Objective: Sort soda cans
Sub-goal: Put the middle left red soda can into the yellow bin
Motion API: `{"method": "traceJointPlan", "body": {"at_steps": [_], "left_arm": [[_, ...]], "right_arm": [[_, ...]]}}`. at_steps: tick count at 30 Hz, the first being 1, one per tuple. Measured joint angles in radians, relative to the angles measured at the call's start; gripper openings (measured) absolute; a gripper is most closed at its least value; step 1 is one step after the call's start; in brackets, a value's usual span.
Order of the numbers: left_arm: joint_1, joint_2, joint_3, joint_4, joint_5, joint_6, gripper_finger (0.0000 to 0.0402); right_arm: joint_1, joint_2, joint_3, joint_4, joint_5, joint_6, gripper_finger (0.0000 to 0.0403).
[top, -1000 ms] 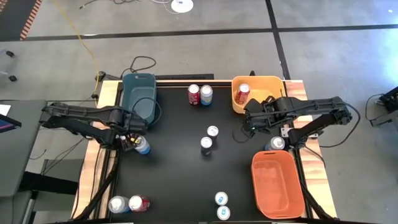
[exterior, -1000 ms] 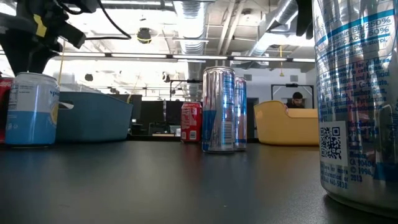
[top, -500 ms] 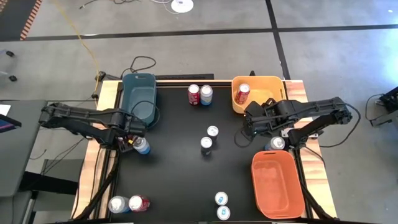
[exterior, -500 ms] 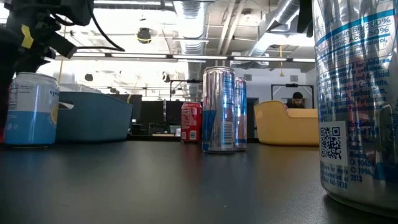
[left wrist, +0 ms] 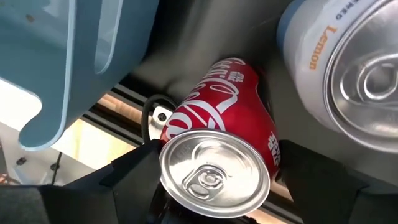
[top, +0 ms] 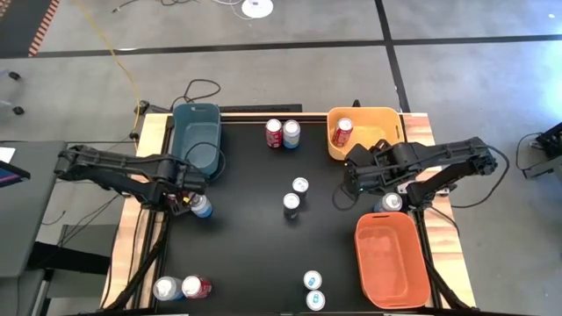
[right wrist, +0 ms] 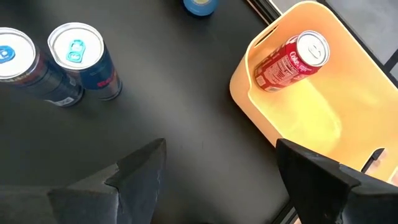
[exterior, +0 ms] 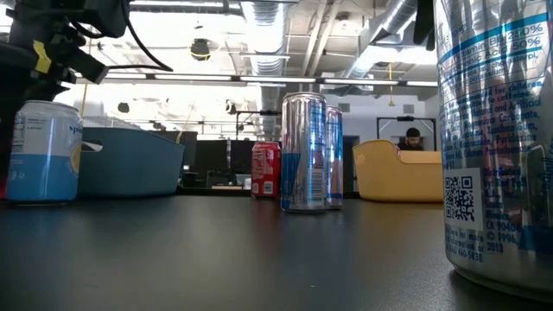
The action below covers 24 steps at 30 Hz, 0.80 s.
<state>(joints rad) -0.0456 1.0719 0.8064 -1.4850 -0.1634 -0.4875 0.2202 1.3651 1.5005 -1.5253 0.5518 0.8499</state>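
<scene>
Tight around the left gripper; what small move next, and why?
Probably close the left gripper a little: the red can stands upright between its open fingers, close beside the light-blue can, so moving sideways risks a knock. The right gripper waits open near the yellow bin.

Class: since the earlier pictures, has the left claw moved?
Yes. The left claw has moved down, around the red can beside the light blue can.

arms: black, jointed, tubular | cables: black loops | left wrist: yellow tag | fingers: dark, angular
</scene>
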Motion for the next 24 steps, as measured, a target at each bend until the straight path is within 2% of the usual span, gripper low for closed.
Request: {"method": "traceJointPlan", "body": {"at_steps": [10,20,24], "left_arm": [[-0.002,0.0,0.0,0.014,0.033,-0.132,0.0291],[-0.006,0.004,-0.005,0.047,0.006,-0.153,0.034],[-0.006,0.004,-0.005,0.081,0.054,-0.125,0.0341]], "right_arm": [[0.043,0.0,0.0,-0.004,0.01,0.04,0.032],[0.088,0.0,0.0,-0.015,0.01,0.069,0.032],[0.088,0.0,0.0,-0.015,0.01,0.073,0.032]]}}
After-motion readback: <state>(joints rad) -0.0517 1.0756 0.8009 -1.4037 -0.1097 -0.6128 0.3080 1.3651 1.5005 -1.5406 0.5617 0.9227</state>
